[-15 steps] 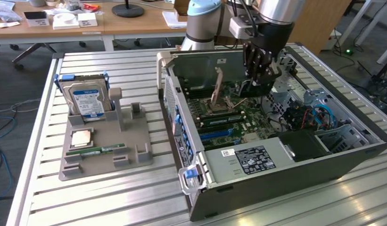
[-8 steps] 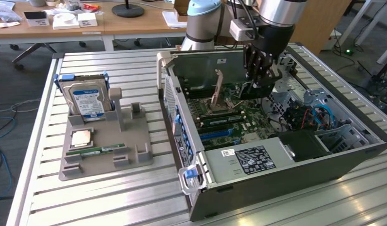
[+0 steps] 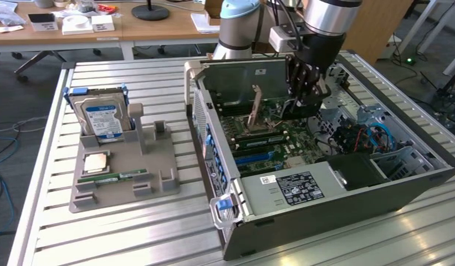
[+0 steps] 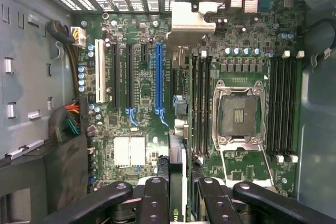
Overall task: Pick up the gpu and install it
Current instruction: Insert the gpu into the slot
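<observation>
Exterior: gripper is seen inside open case, low over motherboard. Wrist: gpu is clamped edge-on between fingers, held above motherboard, between blue slot and RAM slots, not seated in any slot

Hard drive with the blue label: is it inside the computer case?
No, the hard drive stands upright in the grey holder, outside the open computer case, to the exterior view's left.

Exterior oblique overview; wrist close above motherboard
</observation>
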`<state>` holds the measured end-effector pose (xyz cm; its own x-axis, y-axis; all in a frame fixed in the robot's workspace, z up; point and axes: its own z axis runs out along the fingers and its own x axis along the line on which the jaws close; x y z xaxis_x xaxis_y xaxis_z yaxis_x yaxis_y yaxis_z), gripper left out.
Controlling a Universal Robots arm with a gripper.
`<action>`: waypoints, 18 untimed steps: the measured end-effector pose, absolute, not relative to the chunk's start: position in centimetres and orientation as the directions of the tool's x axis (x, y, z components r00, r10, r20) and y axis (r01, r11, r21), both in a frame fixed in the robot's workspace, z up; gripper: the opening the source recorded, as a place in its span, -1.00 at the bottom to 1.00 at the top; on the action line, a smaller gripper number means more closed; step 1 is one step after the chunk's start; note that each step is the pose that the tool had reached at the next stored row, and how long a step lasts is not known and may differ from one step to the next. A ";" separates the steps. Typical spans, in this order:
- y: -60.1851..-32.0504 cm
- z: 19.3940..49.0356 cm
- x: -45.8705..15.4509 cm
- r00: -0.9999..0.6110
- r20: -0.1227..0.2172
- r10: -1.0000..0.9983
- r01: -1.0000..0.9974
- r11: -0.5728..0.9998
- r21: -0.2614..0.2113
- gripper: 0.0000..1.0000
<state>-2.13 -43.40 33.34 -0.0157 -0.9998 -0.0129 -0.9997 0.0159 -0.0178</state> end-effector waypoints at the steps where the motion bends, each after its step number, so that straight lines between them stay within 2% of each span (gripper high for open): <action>1: -43.4 33.3 -2.2 -0.016 -0.015 -1.000 -1.000 0.016 -0.018 -0.47; 6: -43.4 33.3 -2.2 -0.016 -0.018 -1.000 -1.000 0.016 -0.018 -0.47; 10: -43.4 33.3 -2.2 -0.016 -0.040 -0.999 -1.000 0.017 -0.018 -0.47; 18: -44.4 33.0 -2.2 -0.022 -0.040 -0.999 -1.000 0.023 -0.018 -0.47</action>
<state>-2.24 -44.42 32.96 -0.0224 -0.9990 -0.0395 -0.9996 0.0231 -0.0180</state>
